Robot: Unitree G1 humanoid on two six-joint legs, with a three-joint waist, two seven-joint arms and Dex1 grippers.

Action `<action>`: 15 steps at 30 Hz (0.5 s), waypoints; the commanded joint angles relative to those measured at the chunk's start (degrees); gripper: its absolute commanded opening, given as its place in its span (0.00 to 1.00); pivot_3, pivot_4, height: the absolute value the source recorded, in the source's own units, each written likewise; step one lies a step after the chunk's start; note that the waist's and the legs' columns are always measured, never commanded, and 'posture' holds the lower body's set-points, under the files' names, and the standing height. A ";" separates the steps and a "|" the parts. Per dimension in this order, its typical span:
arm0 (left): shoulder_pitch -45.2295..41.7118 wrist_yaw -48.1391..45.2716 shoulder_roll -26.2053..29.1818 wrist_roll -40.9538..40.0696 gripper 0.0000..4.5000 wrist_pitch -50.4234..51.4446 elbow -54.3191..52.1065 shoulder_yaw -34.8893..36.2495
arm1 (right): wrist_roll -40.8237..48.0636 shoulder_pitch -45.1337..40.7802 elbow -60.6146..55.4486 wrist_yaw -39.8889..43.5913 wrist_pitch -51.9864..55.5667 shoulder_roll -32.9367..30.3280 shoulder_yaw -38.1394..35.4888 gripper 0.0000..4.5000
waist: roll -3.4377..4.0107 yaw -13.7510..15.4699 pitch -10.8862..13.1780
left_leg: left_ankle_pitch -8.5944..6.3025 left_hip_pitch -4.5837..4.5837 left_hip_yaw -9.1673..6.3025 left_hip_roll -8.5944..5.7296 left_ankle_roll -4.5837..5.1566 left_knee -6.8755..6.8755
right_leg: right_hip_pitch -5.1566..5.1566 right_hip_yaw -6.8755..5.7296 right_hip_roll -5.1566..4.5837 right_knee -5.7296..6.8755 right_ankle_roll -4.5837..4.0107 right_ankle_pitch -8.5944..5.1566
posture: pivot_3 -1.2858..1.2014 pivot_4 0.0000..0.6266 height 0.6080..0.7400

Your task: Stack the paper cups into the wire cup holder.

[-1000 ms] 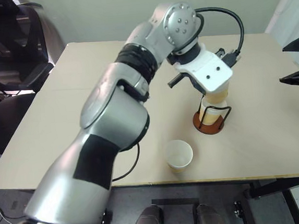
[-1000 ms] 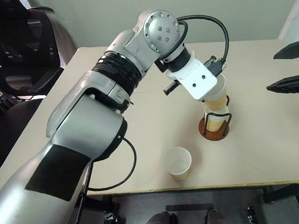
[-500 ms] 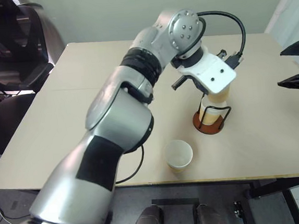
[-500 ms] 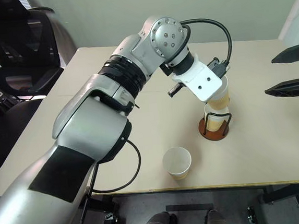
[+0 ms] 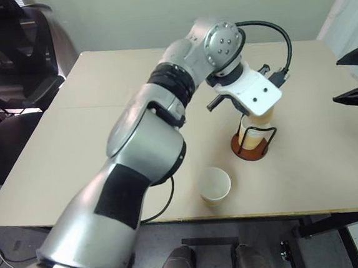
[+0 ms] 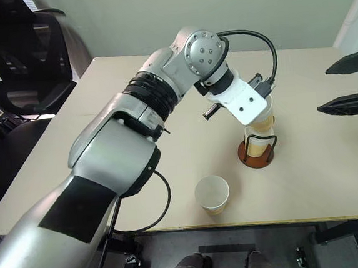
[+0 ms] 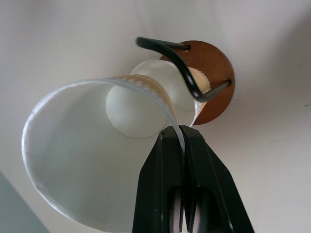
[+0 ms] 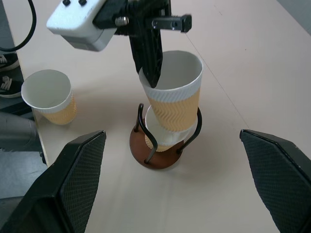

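Lowering held paper cup (image 8: 174, 99) slightly into wire cup holder (image 8: 160, 145), right arm unmoved

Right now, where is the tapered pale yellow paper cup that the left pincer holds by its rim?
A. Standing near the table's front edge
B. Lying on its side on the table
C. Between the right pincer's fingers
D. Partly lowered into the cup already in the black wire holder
D: the left pincer pinches the rim of the tapered pale yellow paper cup, whose bottom sits inside the cup in the black wire holder.
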 commanded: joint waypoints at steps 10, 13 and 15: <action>0.15 0.72 -0.33 0.92 0.01 0.10 -0.21 1.16 | 0.48 -0.39 -0.93 -0.50 -0.25 -1.25 -2.50 1.00 | 0.00 0.00 0.00 | 0.00 0.06 0.01 0.00 0.01 0.02 | 0.06 0.00 0.00 0.01 0.01 0.00 | 0.52 0.24 1.00; 0.38 1.22 -0.32 1.49 0.01 0.12 -0.19 1.09 | 0.47 -0.51 -0.95 -0.55 -0.29 -1.13 -2.41 1.00 | 0.00 0.00 0.00 | 0.00 0.06 0.01 0.00 0.01 0.04 | 0.06 0.00 0.00 0.01 0.01 0.01 | 0.52 0.24 1.00; 0.46 1.48 -0.39 1.77 0.01 0.22 -0.16 1.21 | 0.48 -0.53 -0.93 -0.55 -0.29 -1.10 -2.39 1.00 | 0.00 0.00 0.00 | -0.01 0.06 0.01 0.00 0.02 0.05 | 0.07 0.00 0.00 0.01 0.01 0.01 | 0.52 0.24 1.00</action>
